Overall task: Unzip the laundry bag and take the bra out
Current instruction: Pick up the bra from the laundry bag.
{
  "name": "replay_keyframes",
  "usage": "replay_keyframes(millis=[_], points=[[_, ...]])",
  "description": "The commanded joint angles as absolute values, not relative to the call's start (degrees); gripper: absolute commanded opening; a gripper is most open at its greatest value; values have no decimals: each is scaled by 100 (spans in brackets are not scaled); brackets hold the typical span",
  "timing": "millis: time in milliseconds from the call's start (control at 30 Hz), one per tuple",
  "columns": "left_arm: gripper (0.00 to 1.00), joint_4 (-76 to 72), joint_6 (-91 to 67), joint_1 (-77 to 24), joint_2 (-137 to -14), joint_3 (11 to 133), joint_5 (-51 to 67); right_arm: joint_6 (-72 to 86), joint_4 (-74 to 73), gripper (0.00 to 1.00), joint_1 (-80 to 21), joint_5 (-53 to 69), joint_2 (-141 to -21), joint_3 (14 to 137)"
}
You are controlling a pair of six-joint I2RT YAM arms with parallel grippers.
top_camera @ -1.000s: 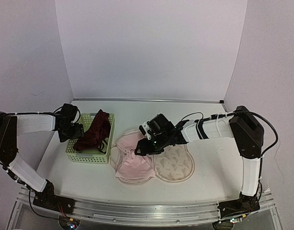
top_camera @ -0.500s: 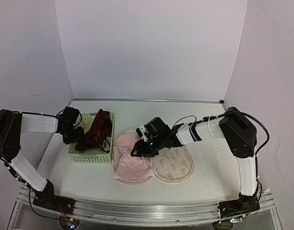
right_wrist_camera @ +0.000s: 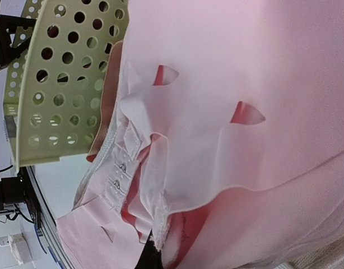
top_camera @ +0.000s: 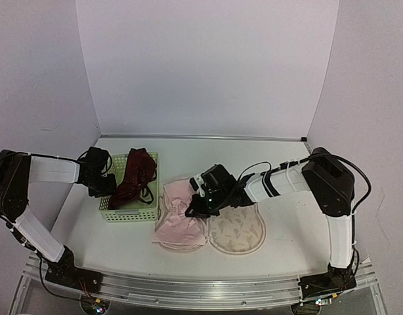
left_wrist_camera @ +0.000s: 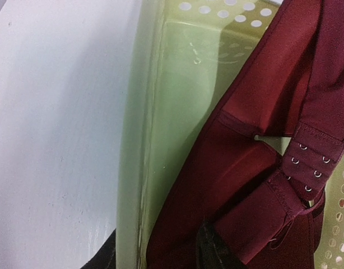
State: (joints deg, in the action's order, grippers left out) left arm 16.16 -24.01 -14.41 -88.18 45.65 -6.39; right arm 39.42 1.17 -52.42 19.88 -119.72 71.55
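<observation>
Bra (top_camera: 178, 218) pinched tight in R jaws; L jaws straddle basket (top_camera: 126, 214) wall.

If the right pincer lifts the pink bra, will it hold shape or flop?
Likely floppy: the pink bra lies crumpled in soft folds. Probably light, being thin fabric. Its hook band might snag the laundry bag.

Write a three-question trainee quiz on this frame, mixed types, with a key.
1. True or false: the laundry bag lies open, both lobes flat.
2. What is in the green basket? A) a towel B) a dark red bra C) socks
3. Which gripper is shut on the pink bra?

Key: 1 true; 2 B; 3 the right gripper.
</observation>
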Motion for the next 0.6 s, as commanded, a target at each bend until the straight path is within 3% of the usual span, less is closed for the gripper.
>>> replay_keyframes(millis=[0, 567], points=[[39, 1297, -2267, -1523, -8761, 4526, -333, 3789, 325, 0, -5208, 1591, -10995, 6749], [35, 1190, -2569, -2706, -9441, 4894, -316, 3241, -180, 0, -4906, 885, -8294, 5460]])
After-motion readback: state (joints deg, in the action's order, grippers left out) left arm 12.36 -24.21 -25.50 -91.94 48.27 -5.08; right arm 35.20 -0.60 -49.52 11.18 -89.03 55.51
